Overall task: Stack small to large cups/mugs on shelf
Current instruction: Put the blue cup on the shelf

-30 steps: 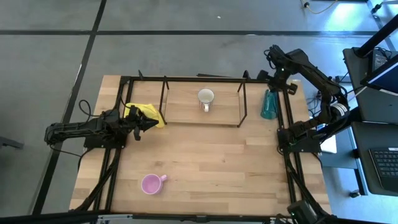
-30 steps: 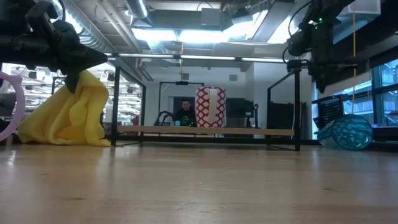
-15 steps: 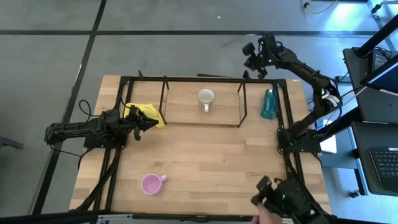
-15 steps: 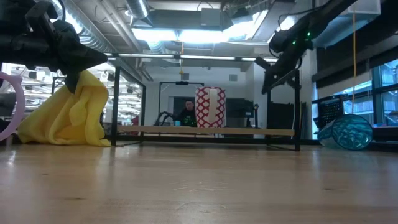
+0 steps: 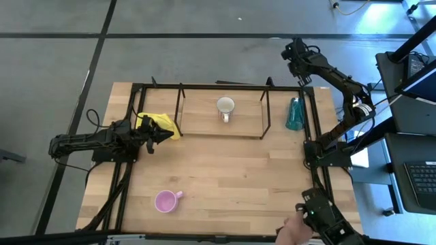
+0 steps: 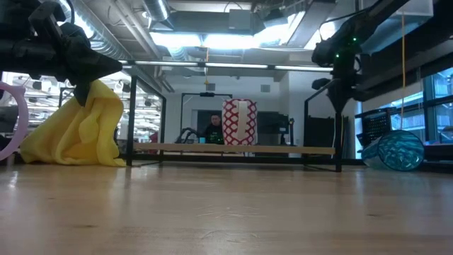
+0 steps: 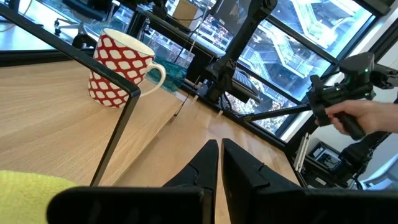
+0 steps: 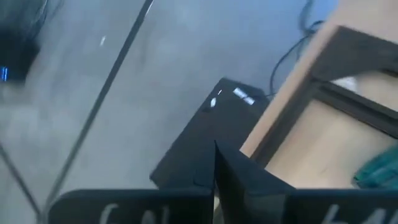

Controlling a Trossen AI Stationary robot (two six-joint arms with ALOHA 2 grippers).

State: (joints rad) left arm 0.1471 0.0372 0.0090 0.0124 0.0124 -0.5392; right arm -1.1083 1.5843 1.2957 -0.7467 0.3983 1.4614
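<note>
1. While only the white mug [image 5: 225,106] stands on the shelf [image 5: 197,119], stacking is judged barely begun.
2. Both the right pincer [image 5: 295,52] and left pincer [image 5: 163,134] are closed, empty.
3. Next, the teal tumbler [image 5: 293,114] or pink mug [image 5: 165,201] must be grasped.

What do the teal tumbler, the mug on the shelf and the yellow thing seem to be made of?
Teal tumbler: probably plastic or glass, since light passes through it.
Mug: likely glazed ceramic, a glossy red-and-white pattern and thick handle.
Yellow cloth: soft fabric, lying in folds.
Shelf: light wood board with black metal rods.
</note>
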